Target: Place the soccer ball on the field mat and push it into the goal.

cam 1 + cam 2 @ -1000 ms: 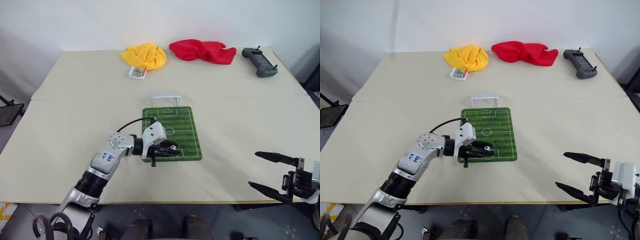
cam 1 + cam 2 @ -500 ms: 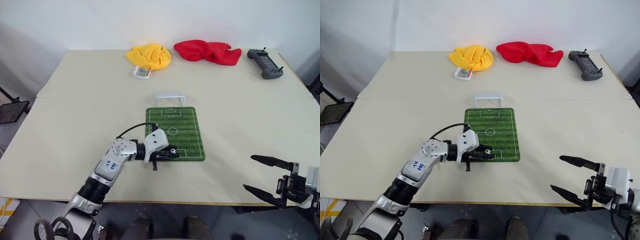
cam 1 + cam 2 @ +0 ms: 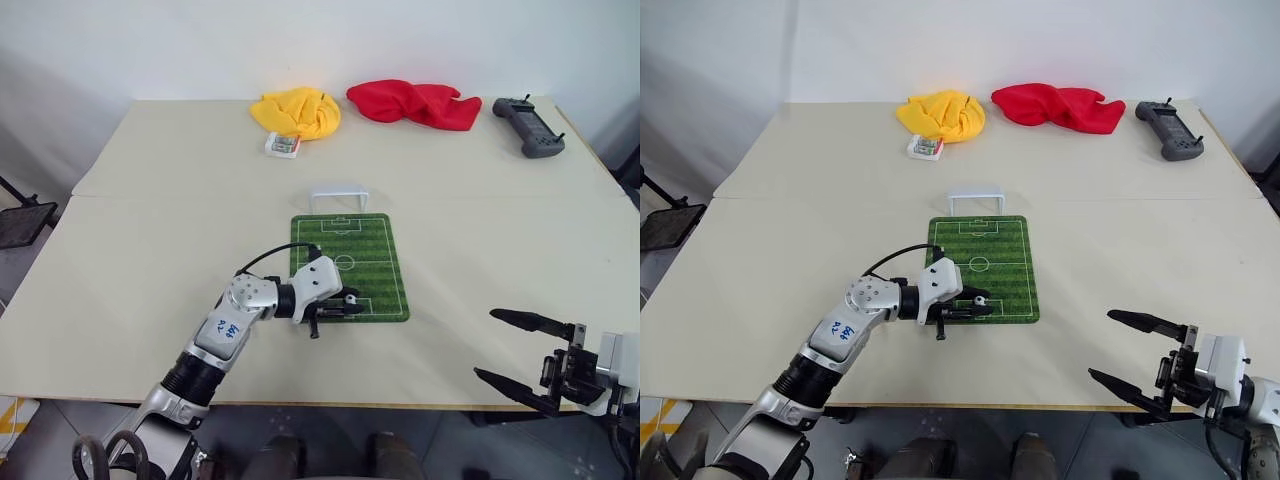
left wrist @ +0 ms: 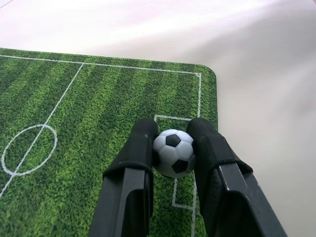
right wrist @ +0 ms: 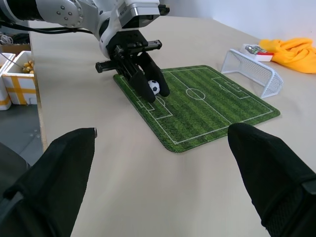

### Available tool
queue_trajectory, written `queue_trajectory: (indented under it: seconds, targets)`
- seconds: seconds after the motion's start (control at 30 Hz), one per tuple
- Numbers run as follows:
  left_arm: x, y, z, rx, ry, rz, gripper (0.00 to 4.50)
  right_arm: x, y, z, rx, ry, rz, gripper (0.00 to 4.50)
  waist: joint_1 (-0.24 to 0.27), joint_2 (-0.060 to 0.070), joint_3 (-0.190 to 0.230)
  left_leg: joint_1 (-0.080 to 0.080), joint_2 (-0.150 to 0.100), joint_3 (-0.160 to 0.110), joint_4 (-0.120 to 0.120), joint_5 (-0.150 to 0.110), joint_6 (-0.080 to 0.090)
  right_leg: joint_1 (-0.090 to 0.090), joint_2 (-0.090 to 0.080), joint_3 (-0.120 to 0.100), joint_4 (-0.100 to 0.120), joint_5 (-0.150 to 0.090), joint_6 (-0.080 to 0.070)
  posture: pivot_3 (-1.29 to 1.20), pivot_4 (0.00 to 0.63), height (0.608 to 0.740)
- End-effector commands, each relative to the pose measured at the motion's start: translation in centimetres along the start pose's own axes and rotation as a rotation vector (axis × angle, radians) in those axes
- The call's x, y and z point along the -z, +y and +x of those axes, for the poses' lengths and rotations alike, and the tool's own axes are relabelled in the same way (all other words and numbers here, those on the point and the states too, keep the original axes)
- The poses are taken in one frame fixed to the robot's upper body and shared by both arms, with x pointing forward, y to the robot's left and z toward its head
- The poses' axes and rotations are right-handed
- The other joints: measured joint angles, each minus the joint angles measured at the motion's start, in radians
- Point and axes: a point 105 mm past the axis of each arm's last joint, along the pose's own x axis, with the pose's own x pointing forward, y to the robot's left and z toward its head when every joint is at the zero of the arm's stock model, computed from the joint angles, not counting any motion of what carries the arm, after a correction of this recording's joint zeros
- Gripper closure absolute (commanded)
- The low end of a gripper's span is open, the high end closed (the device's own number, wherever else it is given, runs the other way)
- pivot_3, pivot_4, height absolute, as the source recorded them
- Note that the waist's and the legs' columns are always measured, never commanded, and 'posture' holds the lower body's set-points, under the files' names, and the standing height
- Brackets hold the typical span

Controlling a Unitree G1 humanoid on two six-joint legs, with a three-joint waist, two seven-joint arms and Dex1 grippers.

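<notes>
Soccer ball [image 4: 173, 152] pinched between the two black fingers of the left pincer [image 3: 343, 303], low over the field mat [image 3: 372, 262] at its near end, just inside the penalty box lines. Mat's long axis runs off to the pincer's left to the white goal [image 3: 338, 194], which stands just past the far edge, mouth facing the ball, bare turf between. Right pincer [image 3: 525, 352] hangs wide open over the table [image 3: 500, 230] near its front right corner, well apart.
</notes>
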Motion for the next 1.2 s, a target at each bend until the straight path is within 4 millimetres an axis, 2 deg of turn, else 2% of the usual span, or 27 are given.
queue_trajectory:
  seconds: [0.03,0.07,0.3,0.47,0.6,0.7,0.77,0.83,0.97,1.0,1.2]
  targets:
    - [-0.8,0.1,0.0,0.0,-0.019,0.037,2.34,-0.5,0.2,0.2,0.004,-0.021,-0.009,0.0,0.0,0.0,0.0,0.0,0.0,0.0,0.0,0.0,0.0,0.0,0.0,0.0,0.0,0.0,0.0,0.0,0.15,0.74]
    - [-0.7,0.0,0.0,0.004,-0.018,0.038,2.08,-0.5,0.2,0.2,0.006,-0.021,-0.008,0.0,0.0,0.0,0.0,0.0,0.0,0.0,0.0,0.0,0.0,0.0,0.0,0.0,0.0,0.0,0.0,0.0,0.15,0.74]
    - [-1.1,0.1,0.0,0.0,-0.039,0.064,2.08,-0.5,0.3,0.3,0.011,-0.023,-0.001,0.0,0.0,0.0,0.0,0.0,0.0,0.0,0.0,0.0,0.0,0.0,0.0,0.0,0.0,0.0,0.0,0.0,0.15,0.74]
    - [-2.3,0.8,-0.6,-0.035,-0.098,0.076,2.08,-0.3,0.4,0.5,0.01,-0.024,0.011,0.0,0.0,0.0,0.0,0.0,0.0,0.0,0.0,0.0,0.0,0.0,0.0,0.0,0.0,0.0,0.0,0.0,0.15,0.74]
    - [-4.2,0.3,-2.2,0.025,-0.225,0.014,2.08,-0.2,0.5,0.8,0.006,-0.028,0.023,0.0,-0.002,0.0,0.0,0.0,0.0,0.0,0.0,0.0,0.0,0.0,0.0,0.0,0.0,0.0,0.0,0.0,0.15,0.74]
    - [-3.7,0.6,-4.8,0.025,-0.207,0.004,2.08,-0.2,0.4,0.9,0.01,-0.035,0.013,0.0,-0.005,0.0,0.0,0.0,0.0,0.0,0.0,0.0,0.0,0.0,0.0,0.0,0.0,0.0,0.0,0.0,0.15,0.74]
    - [-2.4,0.3,-5.9,0.035,-0.145,0.006,2.48,-0.6,0.0,0.9,0.034,-0.071,-0.002,0.0,-0.008,0.001,0.0,0.001,0.001,0.0,0.0,0.0,0.0,0.0,0.0,0.0,0.001,0.0,0.0,0.0,0.15,0.74]
    - [-0.9,-0.9,-6.5,0.083,-0.083,0.005,2.99,-0.5,0.3,1.0,0.022,-0.072,-0.022,0.0,-0.006,0.001,-0.001,0.002,0.001,0.0,-0.001,0.0,0.0,0.0,0.001,0.0,0.001,0.0,-0.001,0.0,0.15,0.74]
    - [-0.3,-2.2,-6.1,0.12,-0.081,-0.05,4.34,-0.4,0.4,0.9,0.027,-0.066,-0.038,0.0,0.007,0.001,-0.001,0.0,0.0,-0.001,0.0,0.0,0.0,0.001,0.0,0.0,0.0,0.001,0.0,0.0,0.15,0.74]
    - [-0.3,-2.4,-5.6,0.119,-0.085,-0.059,4.47,-0.4,0.4,0.9,0.028,-0.065,-0.043,0.0,0.012,0.001,-0.001,0.0,0.0,-0.002,0.001,0.0,0.0,0.001,0.0,0.0,-0.001,0.002,0.001,0.0,0.15,0.74]
    - [-0.1,-3.4,-2.8,0.108,-0.094,-0.127,4.47,0.0,0.8,0.7,0.018,-0.041,-0.031,0.0,0.017,0.001,-0.001,0.0,0.0,-0.001,0.001,0.0,0.0,0.0,0.001,0.001,0.0,0.002,0.001,0.0,0.15,0.74]
